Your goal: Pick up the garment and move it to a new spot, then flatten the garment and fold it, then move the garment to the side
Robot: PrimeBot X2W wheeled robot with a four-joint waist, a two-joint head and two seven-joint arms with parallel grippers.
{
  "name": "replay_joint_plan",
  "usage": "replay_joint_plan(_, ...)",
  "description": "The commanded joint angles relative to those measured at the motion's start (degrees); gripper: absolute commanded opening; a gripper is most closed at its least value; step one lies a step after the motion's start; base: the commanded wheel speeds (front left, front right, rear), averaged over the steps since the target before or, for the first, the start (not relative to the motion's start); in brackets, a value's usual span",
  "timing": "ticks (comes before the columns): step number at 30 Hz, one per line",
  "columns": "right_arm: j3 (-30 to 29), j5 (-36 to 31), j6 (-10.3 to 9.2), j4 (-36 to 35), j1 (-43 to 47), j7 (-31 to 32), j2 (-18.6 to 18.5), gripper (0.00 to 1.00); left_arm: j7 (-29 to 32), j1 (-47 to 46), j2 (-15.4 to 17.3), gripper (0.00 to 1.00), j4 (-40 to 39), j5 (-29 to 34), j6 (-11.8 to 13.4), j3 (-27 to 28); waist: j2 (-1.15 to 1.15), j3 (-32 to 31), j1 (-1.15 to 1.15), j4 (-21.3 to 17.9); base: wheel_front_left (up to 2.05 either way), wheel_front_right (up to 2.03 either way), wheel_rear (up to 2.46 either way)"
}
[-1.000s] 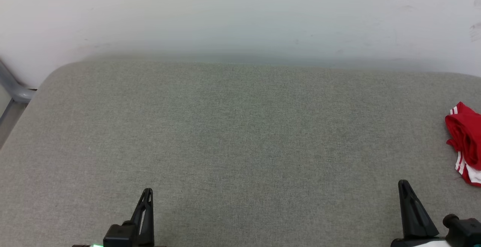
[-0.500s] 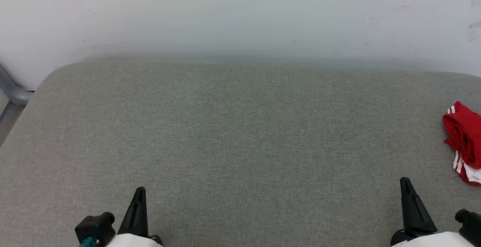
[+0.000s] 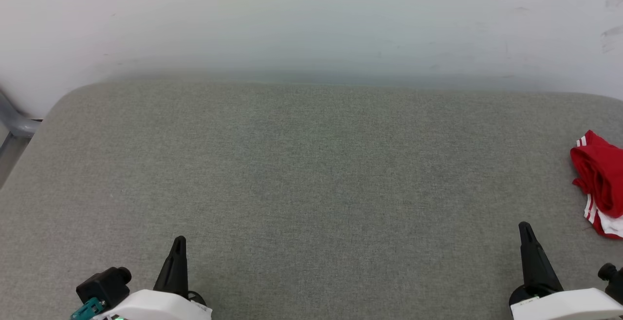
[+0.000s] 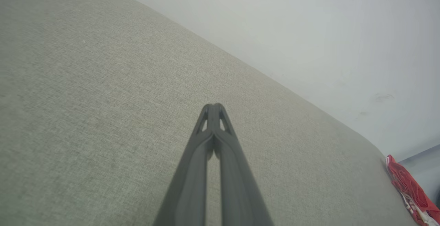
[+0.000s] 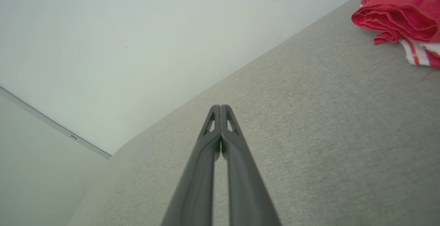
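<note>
The garment (image 3: 601, 178), a bright red shirt with white striped trim, lies bunched at the far right edge of the grey padded surface (image 3: 311, 174), partly cut off by the frame. It also appears in the right wrist view as the garment (image 5: 402, 16) at the upper right, and in the left wrist view as the garment (image 4: 409, 188) at the lower right. My left gripper (image 3: 179, 239) is shut and empty at the lower left. My right gripper (image 3: 523, 226) is shut and empty at the lower right, short of the garment and to its left.
A pale wall (image 3: 311, 18) rises right behind the padded surface. A grey metal bar (image 3: 14, 120) stands off the left edge.
Both arms have edged slightly forward, showing more of their white forearms; the left gripper has turned. The view has shifted slightly. The garment lies as before.
</note>
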Motion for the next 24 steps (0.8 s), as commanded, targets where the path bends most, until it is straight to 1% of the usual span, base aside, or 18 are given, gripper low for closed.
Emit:
replay_joint_plan(1, 0.0, 2.7, -0.01, -0.3, -1.9, 0.4, -0.6, 0.00, 0.5, -1.7, 0.0, 0.00, -0.4, -2.8, -0.6, 0.6, 0.00, 0.0, 0.00, 0.0, 0.00, 0.00, 0.00)
replay_joint_plan(15, 0.0, 13.7, -0.02, 1.2, -3.9, 3.0, -0.8, 0.00, 2.9, -3.5, -0.4, 0.00, 0.9, -14.6, -2.5, 2.1, 0.00, -0.1, 0.00, -0.4, 0.00, 0.00, 0.00)
replay_joint_plan(24, -0.1, 19.3, -0.02, 2.0, -4.9, 4.3, -0.9, 0.00, 4.3, -4.4, -0.7, 0.00, 1.6, -20.5, -3.4, 3.0, 0.00, -0.2, 0.00, -0.6, 0.00, 0.00, 0.00)
